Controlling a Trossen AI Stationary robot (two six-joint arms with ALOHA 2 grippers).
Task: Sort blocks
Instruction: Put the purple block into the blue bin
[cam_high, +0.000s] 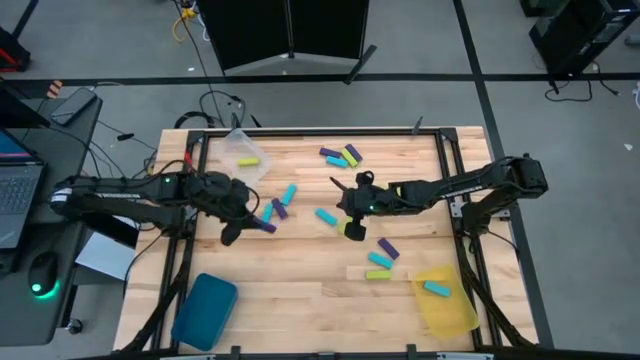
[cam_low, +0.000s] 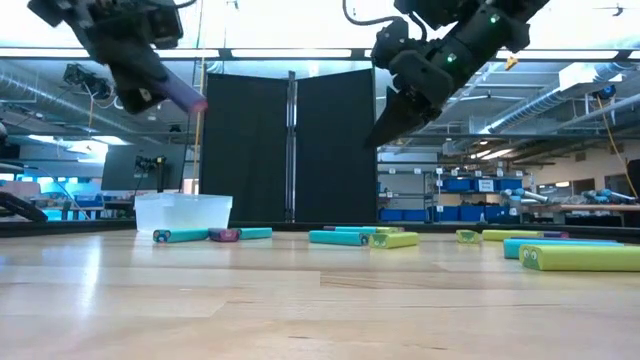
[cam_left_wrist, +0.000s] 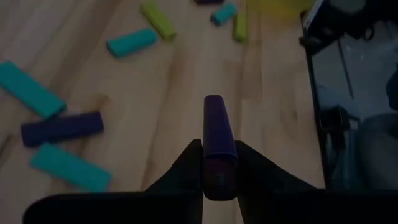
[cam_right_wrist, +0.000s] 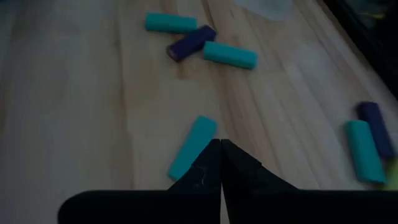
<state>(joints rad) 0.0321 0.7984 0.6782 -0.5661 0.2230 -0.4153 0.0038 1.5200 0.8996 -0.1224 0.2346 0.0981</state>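
Currently, as observed:
Left gripper (cam_left_wrist: 219, 163): raised clear of the table (cam_high: 300, 300), left of centre; fingers clamped on a purple block (cam_left_wrist: 217, 140) that juts forward past the tips.
Right gripper (cam_right_wrist: 221, 163): raised near table centre; fingertips pressed together, nothing held.
Cyan block (cam_right_wrist: 192, 147): flat on the wood, just beyond the right fingertips.
Remaining blocks (cam_high: 340, 156): scattered across the tabletop.
Clear tray (cam_high: 244, 157): one yellow-green block inside.
Yellow tray (cam_high: 445, 305): one cyan block inside.

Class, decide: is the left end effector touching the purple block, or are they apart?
Touching. The left wrist view shows the left end effector shut on the purple block, both fingers pressed against its sides; the low view shows it lifted clear of the table.
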